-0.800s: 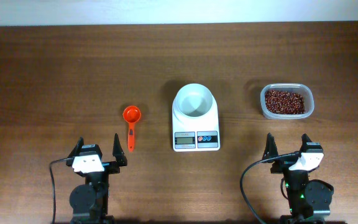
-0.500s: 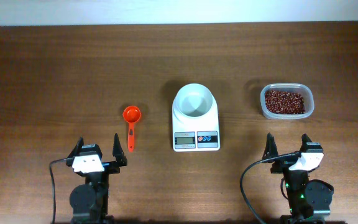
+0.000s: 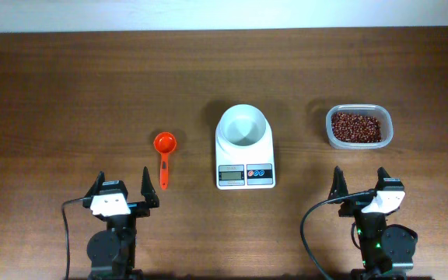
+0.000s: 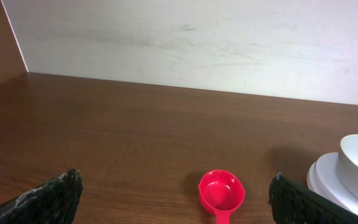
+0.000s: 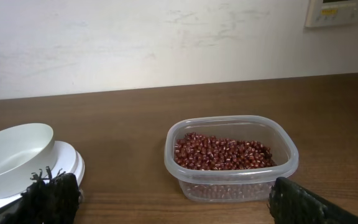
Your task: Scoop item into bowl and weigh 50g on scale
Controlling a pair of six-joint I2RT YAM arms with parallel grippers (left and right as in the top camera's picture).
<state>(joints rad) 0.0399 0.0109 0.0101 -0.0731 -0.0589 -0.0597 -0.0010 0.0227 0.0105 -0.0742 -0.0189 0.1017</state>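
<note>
Movement: none since a moment earlier. Left gripper (image 3: pixel 123 187) and right gripper (image 3: pixel 359 185) stood spread, empty. Dark red-brown beans (image 3: pixel 356 126) lay in clear plastic tub (image 3: pixel 359 145), white round bowl (image 3: pixel 243 127) empty on white digital scale (image 3: pixel 246 176); scooping unstarted.

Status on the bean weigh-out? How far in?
Done: only the empty bowl sitting on the scale. In hand: nothing; left gripper and right gripper are open. Left: grab the untouched red scoop, move beans from the clear tub to the bowl, hit the weight.
</note>
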